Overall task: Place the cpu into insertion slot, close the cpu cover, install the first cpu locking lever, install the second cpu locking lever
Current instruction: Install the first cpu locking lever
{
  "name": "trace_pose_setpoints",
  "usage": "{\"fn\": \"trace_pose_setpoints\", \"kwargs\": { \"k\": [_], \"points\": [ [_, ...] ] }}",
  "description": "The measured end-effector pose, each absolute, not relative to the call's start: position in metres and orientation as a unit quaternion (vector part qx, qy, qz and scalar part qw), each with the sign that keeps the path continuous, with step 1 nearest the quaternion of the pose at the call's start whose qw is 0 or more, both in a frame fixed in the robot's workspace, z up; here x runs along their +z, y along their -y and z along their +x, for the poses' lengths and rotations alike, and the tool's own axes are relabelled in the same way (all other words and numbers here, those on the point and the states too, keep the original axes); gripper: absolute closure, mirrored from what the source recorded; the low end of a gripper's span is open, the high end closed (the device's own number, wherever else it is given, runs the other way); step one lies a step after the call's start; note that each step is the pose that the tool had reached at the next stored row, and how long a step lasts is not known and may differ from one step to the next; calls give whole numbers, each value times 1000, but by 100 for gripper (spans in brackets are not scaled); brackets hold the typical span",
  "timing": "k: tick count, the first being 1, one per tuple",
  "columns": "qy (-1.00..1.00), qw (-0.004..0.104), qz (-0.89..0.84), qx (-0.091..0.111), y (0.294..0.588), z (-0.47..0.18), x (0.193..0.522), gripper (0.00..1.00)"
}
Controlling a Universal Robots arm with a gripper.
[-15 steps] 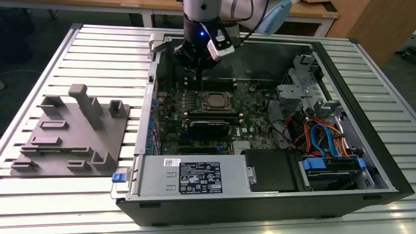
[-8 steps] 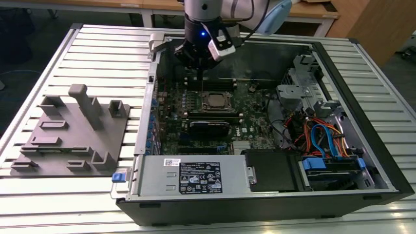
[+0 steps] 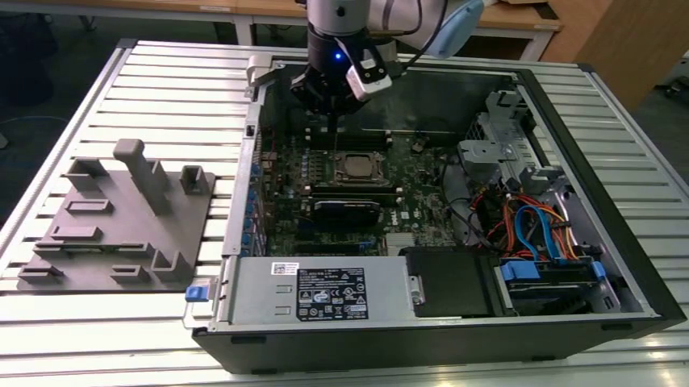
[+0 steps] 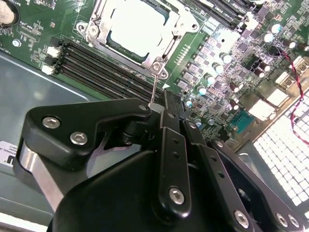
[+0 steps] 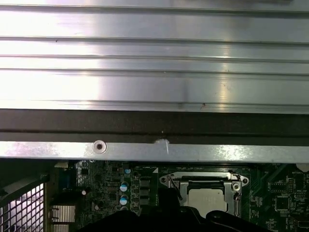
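Note:
The cpu (image 4: 137, 29) lies flat in the insertion slot (image 3: 359, 167) on the green board, silver top up, and also shows in the first wrist view as the cpu (image 5: 206, 199). The cpu cover (image 4: 113, 46) is down around it as a metal frame. A thin wire locking lever (image 4: 155, 87) rises from the socket's corner to my gripper (image 4: 158, 108). The fingers are pinched together on the lever's end. In the exterior view the gripper (image 3: 331, 121) hangs just behind the socket, inside the open computer case.
Long black memory slots (image 4: 106, 67) run beside the socket, close to the fingers. The case's metal wall (image 5: 154, 151) stands just behind. A power supply (image 3: 323, 290), a drive cage with cables (image 3: 538, 234) and a grey fixture plate (image 3: 119, 218) lie further off.

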State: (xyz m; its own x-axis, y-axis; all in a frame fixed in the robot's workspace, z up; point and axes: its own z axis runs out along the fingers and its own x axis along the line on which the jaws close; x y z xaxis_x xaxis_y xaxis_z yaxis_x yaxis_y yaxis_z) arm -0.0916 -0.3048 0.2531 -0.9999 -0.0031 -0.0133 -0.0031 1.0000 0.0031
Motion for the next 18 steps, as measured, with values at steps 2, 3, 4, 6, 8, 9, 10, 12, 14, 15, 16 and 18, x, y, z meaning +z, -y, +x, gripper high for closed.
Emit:
{"fn": "trace_pose_setpoints", "kwargs": {
  "k": [2, 3, 4, 6, 8, 9, 10, 12, 14, 15, 16, 18],
  "points": [
    [-1000, 7, -1, 2, 305, -91, 253, 90],
    [-1000, 7, -1, 2, 305, -91, 253, 90],
    [-1000, 7, -1, 2, 305, -91, 253, 90],
    [-1000, 7, -1, 1, 305, -90, 253, 90],
    [-1000, 7, -1, 1, 305, -89, 253, 90],
    [-1000, 7, -1, 1, 305, -89, 253, 90],
    [-1000, 7, -1, 1, 305, -89, 253, 90],
    [-1000, 7, -1, 1, 305, -89, 253, 90],
    [-1000, 7, -1, 1, 305, -89, 253, 90],
    [-1000, 7, -1, 1, 305, -89, 253, 90],
    [-1000, 7, -1, 1, 305, -88, 253, 90],
    [-1000, 7, -1, 1, 305, -88, 252, 90]
  ]
}}
